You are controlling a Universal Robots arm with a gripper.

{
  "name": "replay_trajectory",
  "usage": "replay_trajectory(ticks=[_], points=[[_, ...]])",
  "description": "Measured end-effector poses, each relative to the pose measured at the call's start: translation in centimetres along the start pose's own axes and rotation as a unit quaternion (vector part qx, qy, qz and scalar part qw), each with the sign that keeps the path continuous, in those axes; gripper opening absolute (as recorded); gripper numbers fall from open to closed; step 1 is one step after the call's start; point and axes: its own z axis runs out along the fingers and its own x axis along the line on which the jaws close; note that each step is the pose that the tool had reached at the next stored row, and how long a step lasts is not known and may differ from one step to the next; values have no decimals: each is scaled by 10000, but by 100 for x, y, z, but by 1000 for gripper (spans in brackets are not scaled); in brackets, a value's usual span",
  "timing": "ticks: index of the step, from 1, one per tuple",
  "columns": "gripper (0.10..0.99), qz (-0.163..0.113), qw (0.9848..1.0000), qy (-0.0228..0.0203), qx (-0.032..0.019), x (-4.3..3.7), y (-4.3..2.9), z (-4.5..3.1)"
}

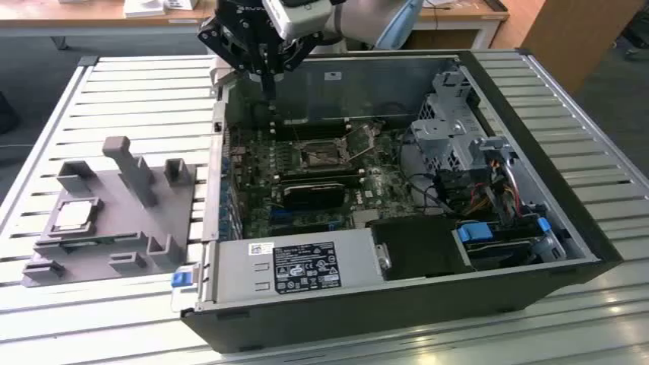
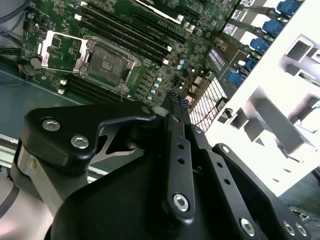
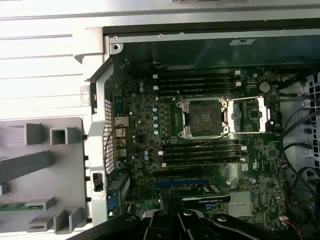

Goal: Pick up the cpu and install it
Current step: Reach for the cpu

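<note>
Gripper: The black gripper (image 1: 270, 91) hangs over the far corner of the open computer case (image 1: 568, 251), toward the exterior view's left. Its fingers (image 2: 179, 150) are drawn together to a narrow tip and hold nothing.
Room to move: There is open air all around the fingertips, with the case's upright walls below and the motherboard (image 3: 145, 150) lying deeper inside.
Socket: The black square socket (image 3: 204, 117) sits bare on the board, its metal frame (image 3: 250, 115) swung open just beside it. Rows of memory slots (image 3: 197, 82) run along either side.
Crowded edge: A drive cage (image 1: 451, 125) and loose cables fill the case toward the exterior view's right. A grey power supply (image 1: 294, 266) lines the near wall.
cpu: The silvery cpu (image 1: 76, 215) lies flat in a recess of the grey tray (image 1: 106, 239), which rests on the slatted metal table (image 1: 132, 99). It is outside the case on the exterior view's left and well apart from the gripper.
Views: The exterior view takes in the cpu. The first wrist view looks straight down on the socket, while the second wrist view sees it at a slant past the fingers.
</note>
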Motion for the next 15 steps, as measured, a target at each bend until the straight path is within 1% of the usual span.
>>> replay_trajectory(ticks=[5,15], points=[[106,0,10000,0,0,3,0,0],[106,0,10000,0,0,48,-3,-1]])
